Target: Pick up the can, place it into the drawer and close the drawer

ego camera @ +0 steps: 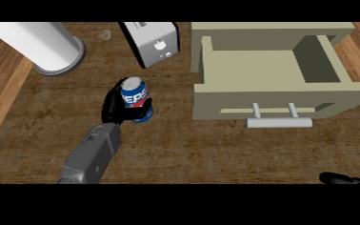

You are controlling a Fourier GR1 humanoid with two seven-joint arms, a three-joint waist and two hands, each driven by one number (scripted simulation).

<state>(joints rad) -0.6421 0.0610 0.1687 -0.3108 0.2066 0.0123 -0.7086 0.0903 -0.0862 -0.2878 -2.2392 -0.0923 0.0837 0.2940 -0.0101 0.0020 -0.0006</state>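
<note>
The left hand (115,106) is curling around the can (136,99), fingers wrapping its left side and lower body, so the can is sitting inside the grasp, its top pointing away from the forearm. The can is standing on the counter (211,148), left of the open drawer (271,71) and just below the toaster (151,42). A paper roll (42,45) is standing at upper left. The right hand (339,178) is showing only at the lower right edge; its fingers cannot be judged.

Even, moderately bright light, soft shadow inside the drawer (267,71), no glare, wood counter (211,148) evenly lit
</note>
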